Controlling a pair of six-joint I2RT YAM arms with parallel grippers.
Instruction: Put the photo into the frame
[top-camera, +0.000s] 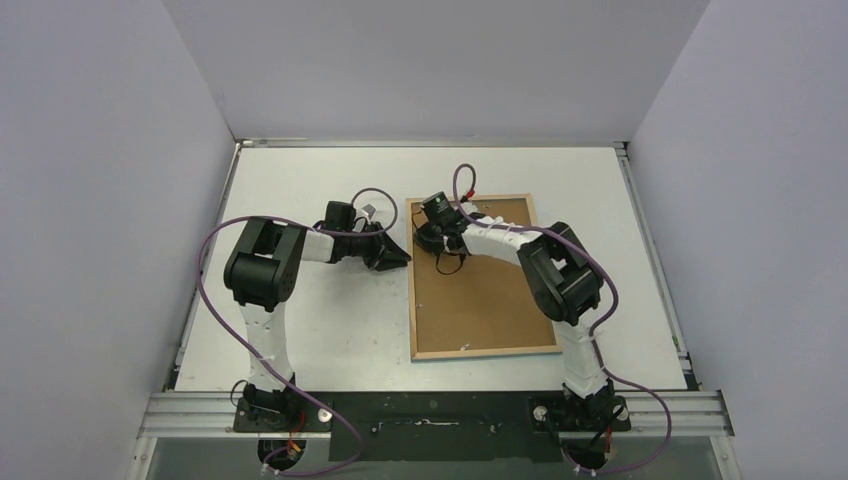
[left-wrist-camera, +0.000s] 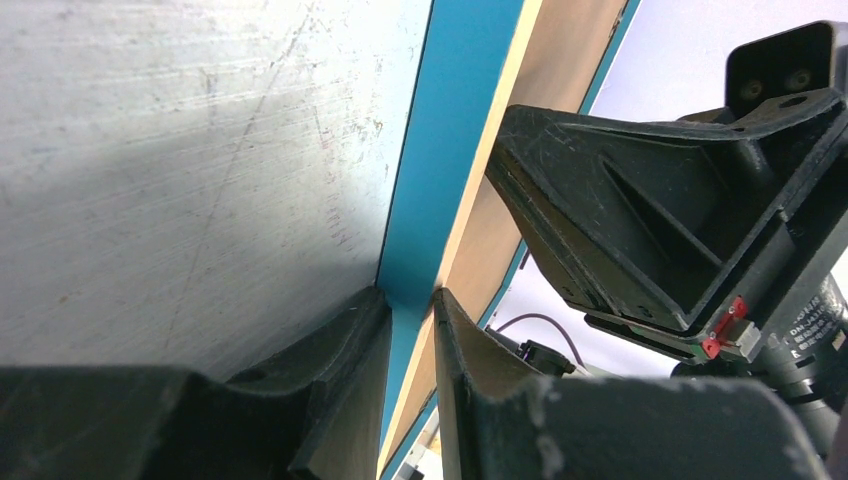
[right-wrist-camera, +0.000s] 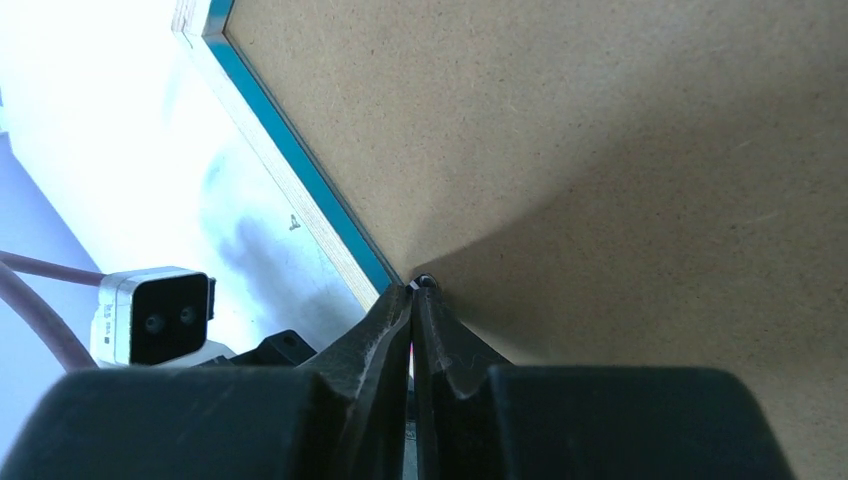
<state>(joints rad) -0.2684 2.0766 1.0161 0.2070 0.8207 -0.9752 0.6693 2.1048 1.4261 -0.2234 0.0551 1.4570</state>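
The frame (top-camera: 411, 300) lies face down right of the table's middle, light wood rim up, with the plain brown backing board (top-camera: 485, 300) inside it. The photo is hidden. My left gripper (top-camera: 405, 255) is at the frame's left rim. In the left wrist view its jaws (left-wrist-camera: 410, 300) are closed on the turquoise and wood edge (left-wrist-camera: 450, 150). My right gripper (top-camera: 422, 240) is shut over the board's left edge. In the right wrist view its tips (right-wrist-camera: 413, 290) touch a small metal tab (right-wrist-camera: 426, 281) beside the turquoise inner edge (right-wrist-camera: 290, 165) of the frame.
The white table (top-camera: 310, 330) is walled by grey panels on three sides. The two grippers are very close together at the frame's left rim. The right gripper's body (left-wrist-camera: 650, 230) fills the right of the left wrist view.
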